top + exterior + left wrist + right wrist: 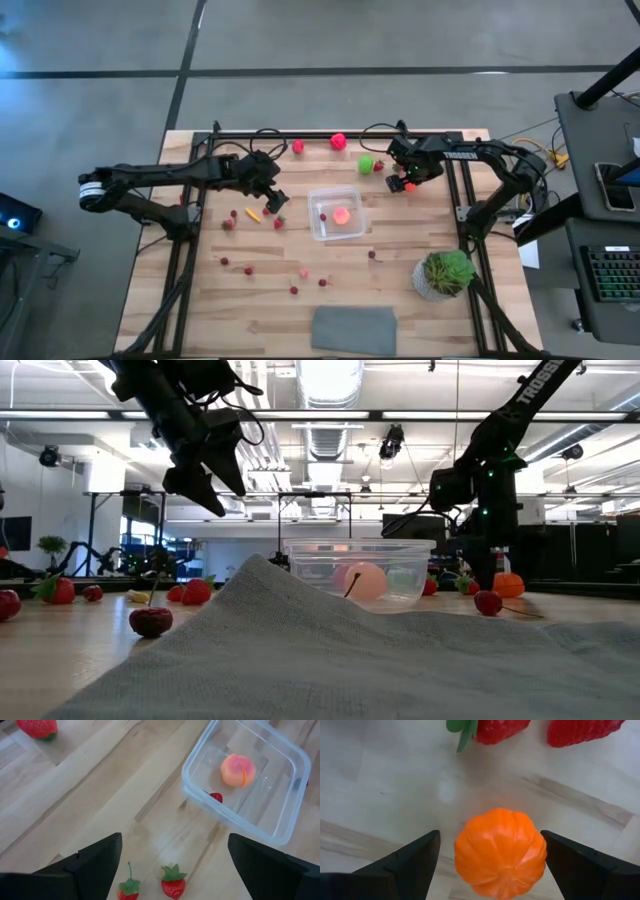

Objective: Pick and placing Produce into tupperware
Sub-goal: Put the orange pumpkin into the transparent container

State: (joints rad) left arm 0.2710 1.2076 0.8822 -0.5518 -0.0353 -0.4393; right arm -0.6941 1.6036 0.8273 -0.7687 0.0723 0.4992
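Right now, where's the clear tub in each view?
High: clear tub at table centre, between the arms.
Low: centre, behind the grey cloth ridge.
Left wrist: far side, beyond the open left pincer.
Right wrist: not in it.
Shared landmark: the peach inside the tub.

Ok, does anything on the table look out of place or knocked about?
Nothing damaged or spilled. Only the grey cloth at the near edge lies rumpled, humped up in the low view, partly hiding the tupperware. The scattered produce simply awaits sorting.

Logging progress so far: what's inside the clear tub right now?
Inside the tupperware lie a peach-coloured fruit and a small dark red berry. Its see-through walls hide nothing visible from above.
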